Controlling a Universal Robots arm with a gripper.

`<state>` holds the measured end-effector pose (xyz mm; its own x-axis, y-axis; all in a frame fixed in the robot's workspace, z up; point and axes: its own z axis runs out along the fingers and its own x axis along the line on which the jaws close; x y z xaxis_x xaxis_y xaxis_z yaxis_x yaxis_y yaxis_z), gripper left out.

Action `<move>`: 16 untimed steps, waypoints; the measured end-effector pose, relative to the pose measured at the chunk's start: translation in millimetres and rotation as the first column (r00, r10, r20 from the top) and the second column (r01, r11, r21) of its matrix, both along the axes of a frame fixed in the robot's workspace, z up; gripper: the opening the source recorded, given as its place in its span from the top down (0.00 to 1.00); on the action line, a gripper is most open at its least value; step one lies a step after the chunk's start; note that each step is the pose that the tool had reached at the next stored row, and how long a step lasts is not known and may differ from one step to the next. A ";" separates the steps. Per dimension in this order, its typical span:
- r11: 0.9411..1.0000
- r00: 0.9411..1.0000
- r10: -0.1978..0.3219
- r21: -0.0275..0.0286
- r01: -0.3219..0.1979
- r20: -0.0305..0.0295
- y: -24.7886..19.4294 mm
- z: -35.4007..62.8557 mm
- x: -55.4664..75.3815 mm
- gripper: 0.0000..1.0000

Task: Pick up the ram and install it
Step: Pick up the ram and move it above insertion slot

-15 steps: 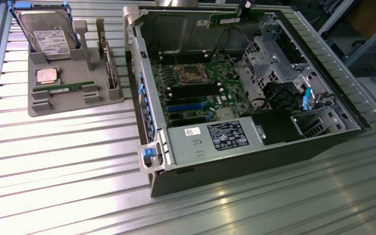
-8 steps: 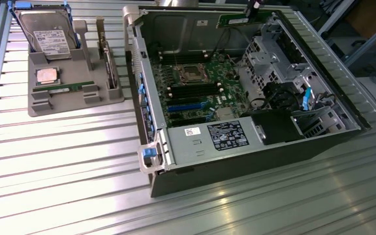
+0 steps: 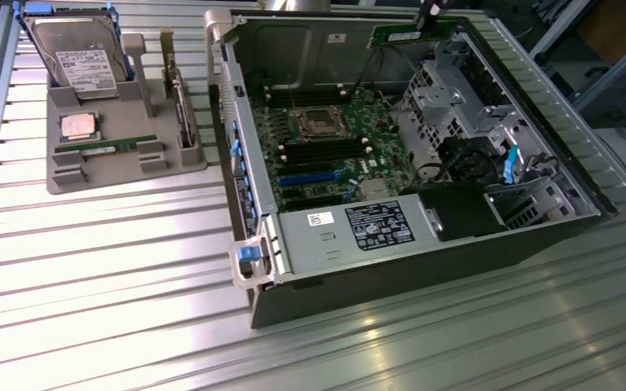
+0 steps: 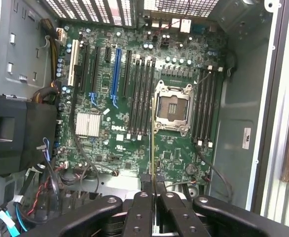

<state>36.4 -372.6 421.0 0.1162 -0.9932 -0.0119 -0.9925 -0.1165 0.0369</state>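
Note:
My gripper is shut on the ram. From the wrist the ram shows edge-on as a thin line running out from between the fingers. In the exterior view the ram is a long green stick held in the air over the far end of the open computer case, with the dark gripper above it. It hangs over the motherboard, between the black memory slots and the empty CPU socket, touching neither. A second ram stick lies flat in the grey tray.
The tray, on the exterior view's left, also holds a hard drive, a square silver CPU and a thin board standing on edge. Inside the case are a power supply, a drive cage, cables and more memory slots.

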 end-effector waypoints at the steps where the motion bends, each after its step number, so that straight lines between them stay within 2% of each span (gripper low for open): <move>1: 1.000 1.000 -0.006 -0.002 0.006 0.000 -0.3 -0.5 -0.2 0.88; 9: 0.998 0.998 -0.061 -0.003 0.061 0.000 -2.8 -2.0 -1.3 0.88; 16: 0.998 0.998 -0.062 -0.003 0.062 0.000 -2.8 -2.0 -1.3 0.88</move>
